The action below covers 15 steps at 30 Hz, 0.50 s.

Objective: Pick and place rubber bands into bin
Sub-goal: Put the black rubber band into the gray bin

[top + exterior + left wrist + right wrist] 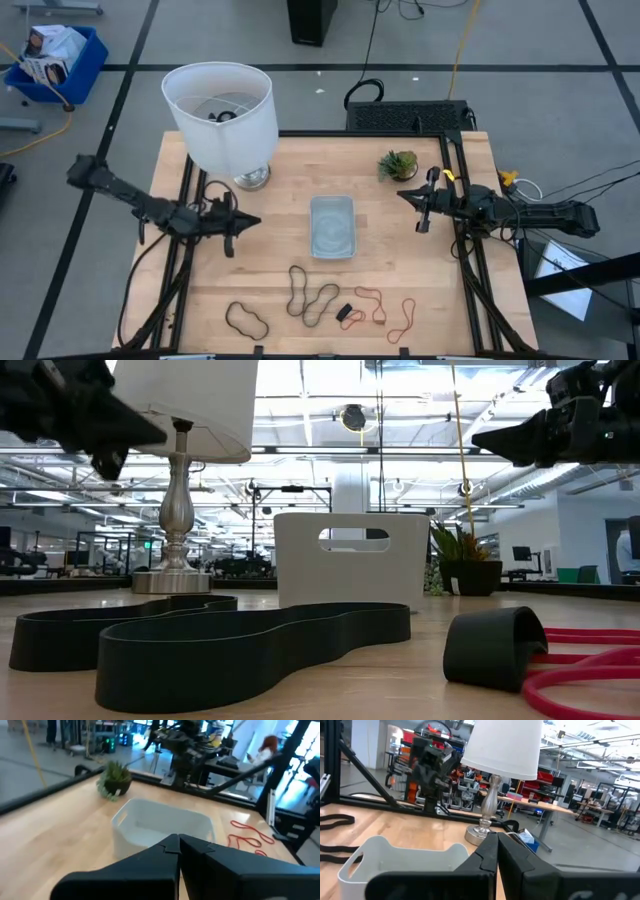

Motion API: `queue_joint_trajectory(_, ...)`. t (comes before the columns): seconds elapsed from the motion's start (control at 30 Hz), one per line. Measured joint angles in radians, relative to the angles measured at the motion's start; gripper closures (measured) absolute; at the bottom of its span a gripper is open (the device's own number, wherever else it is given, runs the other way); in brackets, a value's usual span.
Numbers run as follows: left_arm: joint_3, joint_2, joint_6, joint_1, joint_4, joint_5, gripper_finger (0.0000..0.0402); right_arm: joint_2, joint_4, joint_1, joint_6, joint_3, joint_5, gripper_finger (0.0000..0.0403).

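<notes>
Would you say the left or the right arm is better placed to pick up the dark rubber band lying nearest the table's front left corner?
Left, probably. The left gripper hangs shut on that side of the bin, nearer the dark rubber band. The right gripper, also shut, waits across the table by the small plant.

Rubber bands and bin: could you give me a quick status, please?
Left gripper and right gripper shut, empty, flanking the bin. Rubber bands on table. Bin looks empty. Path clear.

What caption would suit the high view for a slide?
Both grippers, left and right, hover shut beside the empty bin; the rubber bands lie near the table's front edge.
</notes>
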Motion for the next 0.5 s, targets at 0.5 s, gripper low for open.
queue_joint_trajectory(0.5, 0.496, 0.598, -0.266, -0.282, -0.35, -0.377, 0.04, 0.0, 0.001, 0.0, -0.002, 0.0, 0.0, 0.0399)
